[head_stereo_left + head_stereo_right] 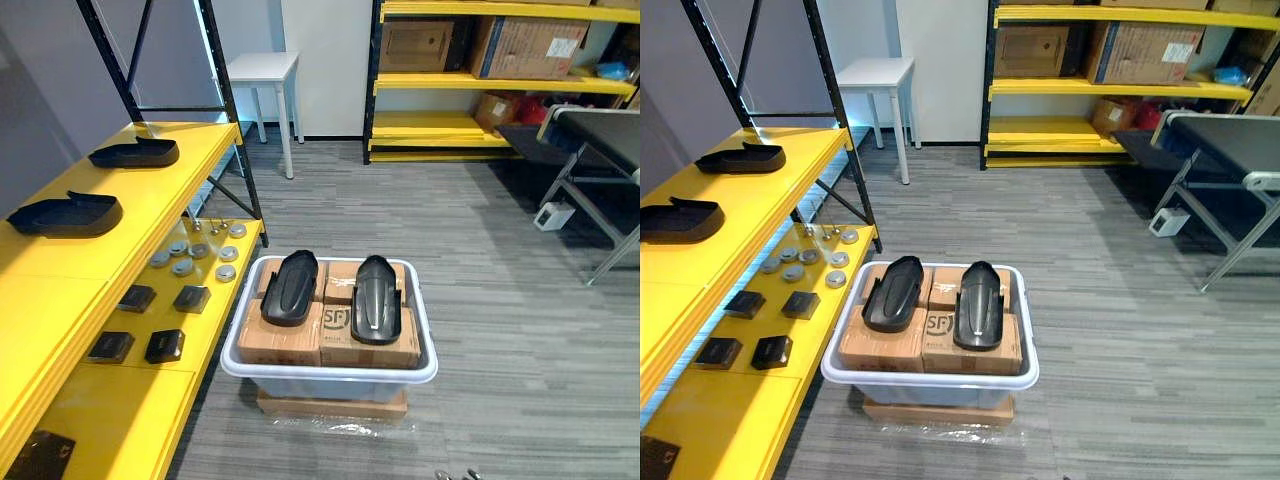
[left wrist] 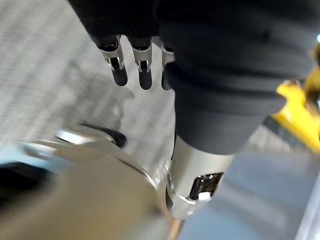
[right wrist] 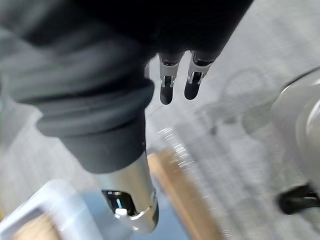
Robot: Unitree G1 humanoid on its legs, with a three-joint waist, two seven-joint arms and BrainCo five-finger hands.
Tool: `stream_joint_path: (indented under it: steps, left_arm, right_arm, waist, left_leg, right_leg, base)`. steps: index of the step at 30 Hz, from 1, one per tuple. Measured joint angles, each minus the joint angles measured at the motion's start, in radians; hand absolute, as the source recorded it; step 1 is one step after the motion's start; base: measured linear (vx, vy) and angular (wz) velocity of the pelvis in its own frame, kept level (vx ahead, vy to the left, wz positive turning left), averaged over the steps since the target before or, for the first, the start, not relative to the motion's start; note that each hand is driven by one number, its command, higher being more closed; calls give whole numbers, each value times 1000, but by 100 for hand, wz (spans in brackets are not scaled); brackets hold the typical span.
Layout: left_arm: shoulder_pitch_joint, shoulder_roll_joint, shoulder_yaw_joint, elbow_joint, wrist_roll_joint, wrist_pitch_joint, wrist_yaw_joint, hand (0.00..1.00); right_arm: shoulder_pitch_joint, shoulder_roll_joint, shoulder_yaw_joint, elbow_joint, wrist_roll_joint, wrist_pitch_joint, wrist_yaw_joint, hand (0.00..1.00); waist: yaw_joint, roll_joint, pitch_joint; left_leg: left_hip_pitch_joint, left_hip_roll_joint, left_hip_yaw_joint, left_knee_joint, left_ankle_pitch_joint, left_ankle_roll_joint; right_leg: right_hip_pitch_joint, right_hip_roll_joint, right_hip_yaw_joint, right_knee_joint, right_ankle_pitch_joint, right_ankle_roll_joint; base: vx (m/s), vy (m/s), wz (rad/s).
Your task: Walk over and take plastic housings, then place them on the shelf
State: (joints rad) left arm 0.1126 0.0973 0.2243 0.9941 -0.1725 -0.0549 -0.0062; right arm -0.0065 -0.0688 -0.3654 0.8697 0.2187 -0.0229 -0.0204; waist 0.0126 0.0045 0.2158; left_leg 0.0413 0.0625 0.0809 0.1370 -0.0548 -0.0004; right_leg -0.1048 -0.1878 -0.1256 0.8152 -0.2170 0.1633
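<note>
Grey carpet lay under a white bin (image 1: 330, 374) of cardboard boxes (image 1: 280, 342), with two plastic housings (image 1: 291, 288) resting on top. Two further housings (image 1: 66, 214) sat on the yellow shelf (image 1: 150, 200). Both the left hand (image 2: 145, 75) and the right hand (image 3: 167, 86) hung relaxed, holding nothing.

Shelf (image 1: 150, 200) flanks the bin's (image 1: 330, 376) left; open floor (image 1: 520, 330) lies right.

Housings (image 1: 290, 288) on boxes (image 1: 283, 343) in bin (image 1: 330, 377)

white tub (image 1: 930, 378): two black housings (image 1: 978, 305) on cartons (image 1: 875, 348) | yellow shelf (image 1: 780, 190): two shelved housings (image 1: 740, 158)
</note>
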Motion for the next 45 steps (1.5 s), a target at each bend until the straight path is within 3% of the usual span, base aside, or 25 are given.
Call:
stream_joint_path:
  steps: [3,4,8,13,18,22,27,29,33,38,39,40,45]
  left_arm:
    - [0,7,-14,-62,-2,-18,10,0]
    - [-3,33,-14,-65,-1,-22,13,0]
    - [16,-25,-16,-48,1,-21,22,0]
    - [1,-38,-15,-40,1,-33,25,0]
    - [-77,-38,-38,-37,1,-40,63,0]
    - [-151,-18,-96,-51,-1,-50,96,0]
    - [-190,-6,-174,-58,-6,-58,125,0]
    - [-209,-10,-217,-54,-25,-70,133,0]
    - [-243,-12,-265,-30,-50,-79,153,0]
    - [-272,-12,-312,-10,-77,-82,166,0]
    - [-308,-9,-330,11,-91,-87,170,0]
    - [-311,-9,-331,16,-95,-87,170,0]
    - [-329,-8,-331,30,-100,-87,169,0]
  right_arm:
    - [4,-4,26,-167,-70,-5,-34,0]
    - [11,-3,25,-235,-77,-17,-49,0]
    - [22,-42,23,-422,-160,-24,-84,0]
    - [29,-30,34,-638,-247,-42,-141,0]
    - [-130,-2,74,-661,-288,-40,-244,0]
    - [-391,-20,109,-549,-305,-28,-333,0]
    - [-608,-130,112,-346,-302,-12,-397,0]
    - [-712,-209,119,-208,-302,-8,-412,0]
    - [-814,-251,136,-76,-302,18,-425,0]
    - [-911,-265,158,125,-289,44,-416,0]
    - [-1029,-387,286,301,-263,54,-295,0]
    - [-1034,-392,300,312,-263,54,-290,100]
    - [-1067,-435,325,338,-263,54,-282,100]
  waist:
    - [-5,-8,-4]
    - [-9,-59,-4]
    - [-8,14,-17]
    - [-8,19,2]
    - [15,18,116]
    - [48,27,214]
    - [72,40,230]
    - [79,55,239]
    - [87,69,252]
    - [102,74,255]
    - [114,79,268]
    - [113,79,268]
    - [113,79,268]
  left_leg:
    - [31,36,-21,-5,-26,-41]
    - [37,11,-45,7,-53,-77]
    - [35,109,-57,3,-75,-106]
    - [-6,123,-65,-23,-78,-111]
    - [-119,79,-107,14,-78,-110]
    - [-211,70,-145,66,-78,-110]
    - [-287,61,-181,86,-76,-108]
    - [-316,53,-197,98,-75,-107]
    - [-342,49,-218,108,-75,-106]
    - [-364,46,-220,115,-75,-106]
    - [-410,41,-241,144,-75,-105]
    - [-416,41,-243,148,-75,-105]
    - [-446,40,-252,164,-76,-106]
  right_leg:
    - [-37,19,12,-378,19,-29]
    - [-41,22,90,-553,206,-65]
    - [1,120,83,-641,224,-92]
    - [-5,143,82,-740,271,-95]
    - [-52,101,60,-813,337,-82]
    - [-96,95,35,-829,369,-88]
    - [-146,89,12,-829,379,-89]
    - [-159,82,-2,-829,380,-88]
    - [-174,79,-18,-828,382,-87]
    - [-192,77,-19,-828,384,-88]
    - [-216,76,-29,-828,397,-88]
    - [-218,76,-32,-828,397,-88]
    - [-239,78,-34,-827,406,-91]
  base:
    - [364,-139,27]
    - [315,-265,30]
    - [241,-220,-11]
    - [82,-44,-5]
    - [-108,78,18]
    - [-113,31,19]
    - [-41,7,18]
    - [-9,23,21]
    - [-2,7,11]
    - [-13,5,3]
    - [-89,17,16]
    - [-99,13,17]
    - [-47,-3,2]
